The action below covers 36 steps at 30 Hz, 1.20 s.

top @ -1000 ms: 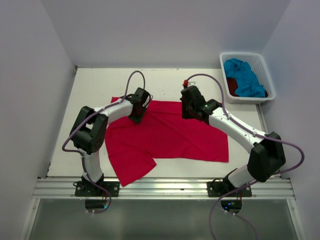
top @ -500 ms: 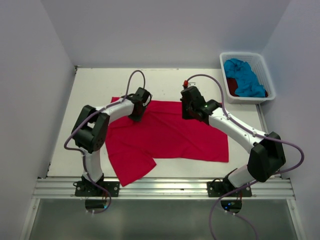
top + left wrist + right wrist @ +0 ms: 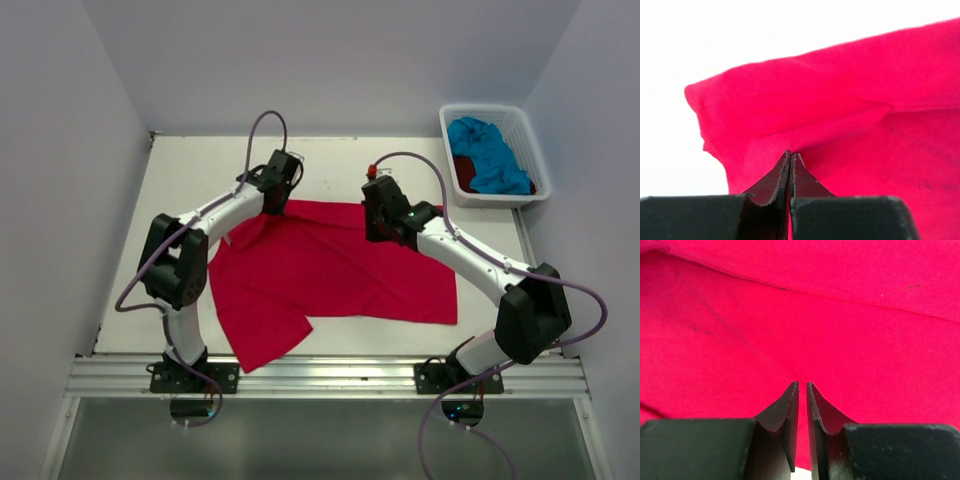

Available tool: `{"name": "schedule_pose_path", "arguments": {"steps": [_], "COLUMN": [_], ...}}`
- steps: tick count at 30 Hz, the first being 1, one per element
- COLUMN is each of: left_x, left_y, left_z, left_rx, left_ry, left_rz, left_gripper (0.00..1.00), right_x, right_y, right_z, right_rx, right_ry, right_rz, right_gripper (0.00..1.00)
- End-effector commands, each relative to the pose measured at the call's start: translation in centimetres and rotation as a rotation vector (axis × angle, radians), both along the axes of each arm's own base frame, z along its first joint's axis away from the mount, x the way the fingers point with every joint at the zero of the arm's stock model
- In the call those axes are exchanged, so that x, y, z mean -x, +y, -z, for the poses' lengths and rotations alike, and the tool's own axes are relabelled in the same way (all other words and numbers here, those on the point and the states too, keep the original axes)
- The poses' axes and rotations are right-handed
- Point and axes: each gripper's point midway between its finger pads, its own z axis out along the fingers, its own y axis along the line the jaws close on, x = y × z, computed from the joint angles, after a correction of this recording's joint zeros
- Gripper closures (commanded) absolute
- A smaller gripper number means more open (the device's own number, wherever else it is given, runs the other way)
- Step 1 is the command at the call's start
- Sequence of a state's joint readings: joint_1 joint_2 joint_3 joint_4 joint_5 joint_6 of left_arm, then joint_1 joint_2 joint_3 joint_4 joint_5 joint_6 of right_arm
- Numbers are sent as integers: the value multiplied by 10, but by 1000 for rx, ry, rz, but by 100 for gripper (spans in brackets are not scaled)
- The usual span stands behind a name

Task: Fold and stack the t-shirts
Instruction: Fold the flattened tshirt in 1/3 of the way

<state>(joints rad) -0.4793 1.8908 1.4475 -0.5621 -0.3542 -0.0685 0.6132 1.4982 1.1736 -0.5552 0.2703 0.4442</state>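
The bright red-pink t-shirt lies spread on the white table; it fills part of the left wrist view and nearly all of the right wrist view. My left gripper is at the shirt's far left edge, jaws shut on a raised fold of the cloth. My right gripper is at the far edge near the middle, jaws almost together and empty above the red cloth. The turquoise shirt and the dark red shirt lie crumpled in the basket.
The white plastic basket stands at the far right corner of the table. White walls close in the left, back and right sides. Bare table shows to the left of and beyond the shirt. A metal rail runs along the near edge.
My left gripper has moved toward the far side of the table, drawing the shirt's far left part with it; the corner that lay flat at the left is now pulled in. The right gripper has stayed put.
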Motion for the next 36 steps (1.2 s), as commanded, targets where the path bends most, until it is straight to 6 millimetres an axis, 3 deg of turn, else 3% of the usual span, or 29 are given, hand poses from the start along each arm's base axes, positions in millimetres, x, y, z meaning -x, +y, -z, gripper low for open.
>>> {"name": "schedule_pose_path", "arguments": {"steps": [1, 9, 11, 15, 19, 25, 26, 30, 34, 36], "left_x": [-22, -52, -58, -66, -67, -68, -67, -60, -41, -27], "left_y": [8, 38, 46, 55, 57, 45, 40, 20, 7, -3], "left_z": [-16, 15, 24, 32, 27, -19, -37, -63, -36, -13], "left_rx": [-21, -32, -22, -10, 14, 109, 126, 155, 115, 101], "left_ry": [-83, -78, -71, -91, -130, -254, -292, -315, -172, -88], "left_rz": [-65, -167, -197, -240, -262, -227, -212, -113, -32, 25], "left_gripper": [100, 100, 94, 72, 68, 68, 68, 67, 67, 69], "right_x": [1, 6, 7, 10, 12, 13, 13, 12, 10, 10], "right_y": [-4, -8, -8, -8, -8, -7, -6, -4, -3, -2], "right_z": [-13, -7, -6, -1, 2, 7, 8, 10, 10, 10], "right_rx": [-5, 6, 6, 2, 0, -1, -4, -8, -12, -11], "right_ry": [-36, -24, -19, -8, -2, 8, 12, 14, 10, 11], "right_rz": [3, 0, 0, -4, -5, -9, -11, -15, -14, -16], "right_gripper": [85, 85, 85, 85, 85, 86, 86, 86, 86, 86]}}
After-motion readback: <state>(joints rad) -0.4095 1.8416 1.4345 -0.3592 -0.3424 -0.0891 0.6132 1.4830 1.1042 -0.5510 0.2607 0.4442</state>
